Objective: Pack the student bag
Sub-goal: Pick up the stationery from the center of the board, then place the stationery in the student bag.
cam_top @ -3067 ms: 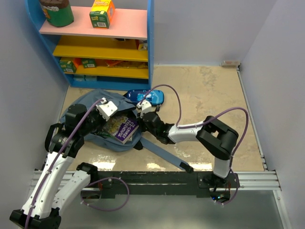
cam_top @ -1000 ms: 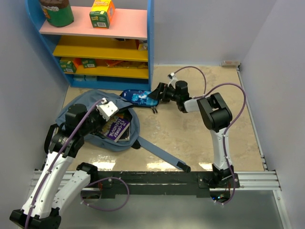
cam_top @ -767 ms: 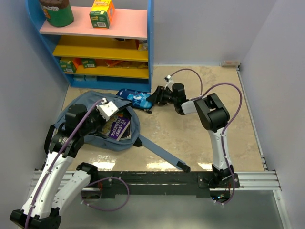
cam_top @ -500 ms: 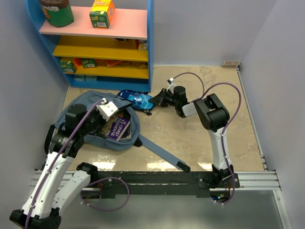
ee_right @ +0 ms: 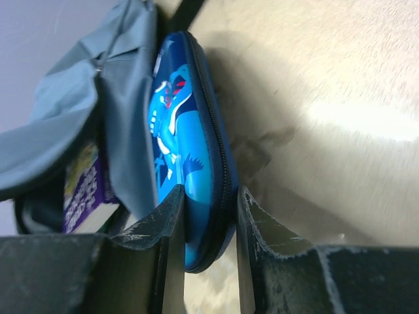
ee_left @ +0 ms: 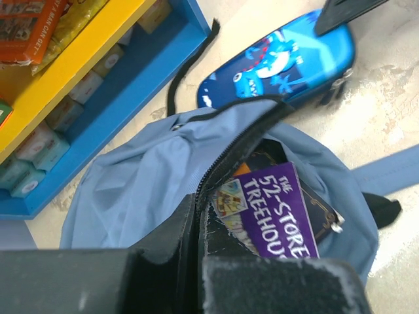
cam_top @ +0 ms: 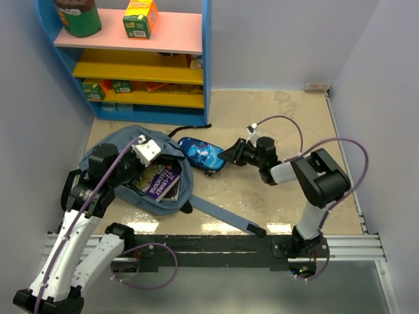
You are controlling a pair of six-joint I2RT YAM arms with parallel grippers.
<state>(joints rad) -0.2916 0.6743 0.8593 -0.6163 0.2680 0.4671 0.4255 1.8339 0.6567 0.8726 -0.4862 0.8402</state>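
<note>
Right claw [ee_right: 209,191]: pinching pencil case [ee_right: 190,144] end | left claw [ee_left: 198,209]: clamped on student bag [ee_left: 131,176] rim, mouth open | step: likely case loading | next: lift, carry toward left edge of desk [cam_top: 294,124], into mouth

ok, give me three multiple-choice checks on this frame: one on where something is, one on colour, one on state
1. Relative to the student bag, the pencil case lies:
A inside it
B beside it, on the table
C on top of it

2. The cover of the book in the bag is mainly:
A purple
B red
C green

3. The bag's main opening is:
A zipped shut
B folded under
C open

Answers:
1 B: the top view shows it on the tabletop just right of the bag, its end between the fingers of the right pincer.
2 A: the left wrist view shows a purple cover.
3 C: the book shows through the gaping zip, whose edge the left pincer holds.
</note>
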